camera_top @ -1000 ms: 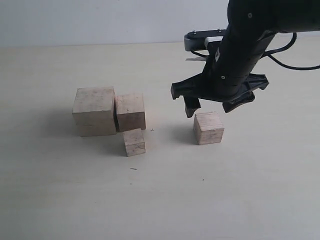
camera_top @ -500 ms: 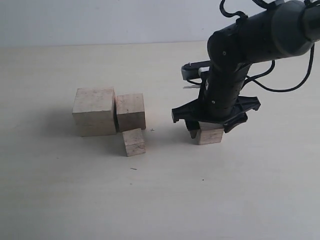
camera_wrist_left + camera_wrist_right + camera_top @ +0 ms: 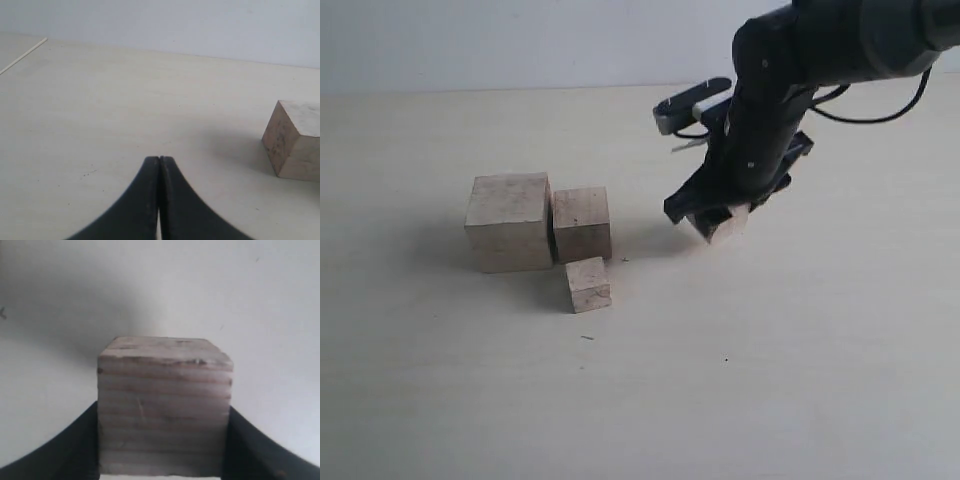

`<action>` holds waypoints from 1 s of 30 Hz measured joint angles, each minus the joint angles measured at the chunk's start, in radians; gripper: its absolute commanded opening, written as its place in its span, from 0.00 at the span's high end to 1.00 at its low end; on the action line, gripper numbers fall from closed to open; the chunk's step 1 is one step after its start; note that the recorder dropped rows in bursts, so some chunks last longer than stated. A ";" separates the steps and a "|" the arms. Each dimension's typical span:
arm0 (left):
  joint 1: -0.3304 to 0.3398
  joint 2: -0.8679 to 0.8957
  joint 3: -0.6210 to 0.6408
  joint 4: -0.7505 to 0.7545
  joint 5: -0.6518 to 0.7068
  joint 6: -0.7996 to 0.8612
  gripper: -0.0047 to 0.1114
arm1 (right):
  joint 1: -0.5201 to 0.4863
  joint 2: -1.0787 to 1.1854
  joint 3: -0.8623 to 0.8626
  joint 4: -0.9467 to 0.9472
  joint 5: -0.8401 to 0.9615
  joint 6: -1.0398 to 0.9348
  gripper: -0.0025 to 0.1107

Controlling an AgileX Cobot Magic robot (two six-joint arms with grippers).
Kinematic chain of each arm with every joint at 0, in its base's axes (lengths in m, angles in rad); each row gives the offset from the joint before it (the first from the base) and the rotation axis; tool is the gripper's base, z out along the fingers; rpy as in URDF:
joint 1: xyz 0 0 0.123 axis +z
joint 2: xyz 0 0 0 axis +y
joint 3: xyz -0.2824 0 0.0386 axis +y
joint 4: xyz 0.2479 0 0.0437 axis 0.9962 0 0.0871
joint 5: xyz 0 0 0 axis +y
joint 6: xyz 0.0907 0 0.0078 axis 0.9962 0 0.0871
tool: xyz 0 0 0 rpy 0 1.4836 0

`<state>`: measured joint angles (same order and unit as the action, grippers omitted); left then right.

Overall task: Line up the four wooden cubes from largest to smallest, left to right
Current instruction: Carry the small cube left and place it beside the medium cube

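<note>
Three of the four wooden cubes rest together on the table: the largest cube (image 3: 510, 222), a mid-sized cube (image 3: 582, 224) touching its right side, and the smallest cube (image 3: 588, 284) just in front of that one. My right gripper (image 3: 720, 220) is shut on the fourth cube (image 3: 728, 228), another mid-sized one, and holds it tilted just above the table, right of the group. The right wrist view shows this cube (image 3: 162, 405) clamped between the black fingers (image 3: 80, 450). My left gripper (image 3: 160, 159) is shut and empty, with the largest cube (image 3: 295, 140) off to one side.
The pale tabletop (image 3: 740, 380) stretches around the cubes, bare apart from small specks. A light wall (image 3: 520, 40) rises behind the table's far edge. The right arm's black body and cables (image 3: 840, 40) hang over the back right.
My right gripper came down over the lone cube, shut on it, and has lifted it, carrying it up and slightly left. The other three cubes have not moved.
</note>
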<state>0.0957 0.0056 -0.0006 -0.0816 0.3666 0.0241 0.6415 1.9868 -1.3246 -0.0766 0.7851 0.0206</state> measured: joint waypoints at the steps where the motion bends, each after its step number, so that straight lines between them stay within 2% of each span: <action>1: 0.000 0.000 0.000 0.000 0.000 0.000 0.96 | -0.010 0.000 -0.026 0.000 0.000 -0.041 0.98; 4: 0.000 0.000 0.000 0.000 0.000 0.000 0.96 | -0.044 0.013 -0.094 0.005 -0.002 -0.219 0.98; 6: 0.000 0.000 0.000 0.000 0.000 0.000 0.96 | -0.061 0.027 -0.127 0.051 -0.006 -0.411 0.98; 11: 0.000 0.000 0.000 0.000 0.000 0.000 0.96 | -0.074 0.077 -0.144 0.310 0.013 -0.971 0.98; 13: 0.000 0.000 0.000 0.000 0.000 0.000 0.96 | -0.072 0.105 -0.144 0.395 0.031 -1.135 0.98; 16: 0.000 0.000 0.000 0.000 0.000 0.000 0.96 | -0.063 0.138 -0.144 0.431 0.023 -1.233 0.98; 26: 0.000 0.000 0.000 0.000 0.000 0.000 0.96 | -0.057 0.181 -0.146 0.466 -0.035 -1.331 0.98; 30: 0.000 0.000 0.000 0.000 0.000 0.000 0.96 | -0.054 0.188 -0.146 0.534 -0.052 -1.392 0.98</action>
<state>0.0957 0.0056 -0.0006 -0.0816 0.3666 0.0241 0.5874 2.1749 -1.4703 0.4579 0.7327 -1.3709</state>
